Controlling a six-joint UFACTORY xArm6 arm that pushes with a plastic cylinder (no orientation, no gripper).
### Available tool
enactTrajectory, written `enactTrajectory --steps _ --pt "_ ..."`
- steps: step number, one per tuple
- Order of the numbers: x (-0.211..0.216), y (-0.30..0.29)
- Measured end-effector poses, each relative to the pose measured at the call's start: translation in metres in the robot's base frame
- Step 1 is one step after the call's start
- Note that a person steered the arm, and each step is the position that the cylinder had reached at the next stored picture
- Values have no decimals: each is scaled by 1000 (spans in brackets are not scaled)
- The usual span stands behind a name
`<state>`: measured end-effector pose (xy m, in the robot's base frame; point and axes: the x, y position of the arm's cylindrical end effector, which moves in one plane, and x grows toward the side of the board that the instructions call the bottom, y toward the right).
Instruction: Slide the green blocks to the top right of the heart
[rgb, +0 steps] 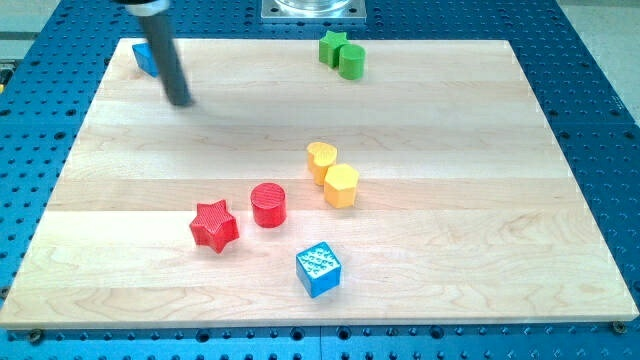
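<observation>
The wooden board (480, 200) fills most of the view, lying on a blue perforated table (600, 120), with a metal base plate (314, 10) at the view's top edge. My rod (163, 50) comes down from the view's top left, and my tip (182, 101) rests on the board near that corner, bare and touching no block; I have no jaws to open or close, only this rod end. Just beside the rod, toward the view's left, a blue block (145, 58) is partly hidden, so I cannot tell its shape. The green star (332, 47) and the green cylinder (352, 62) sit touching at the view's top centre, well apart from my tip. Near the middle, the yellow heart (321, 159) touches the yellow hexagon (341, 186) just below it. Lower left of those stand the red cylinder (268, 204) and the red star (214, 226), close together. The blue cube (319, 269) sits toward the view's bottom.
</observation>
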<state>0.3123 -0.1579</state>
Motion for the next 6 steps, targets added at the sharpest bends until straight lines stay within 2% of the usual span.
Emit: enactTrajectory --steps 1,2,3,5,6 --pt "-45 11" --pt "-110 56" --pt "-119 103" --pt "-115 208" --pt "-50 240"
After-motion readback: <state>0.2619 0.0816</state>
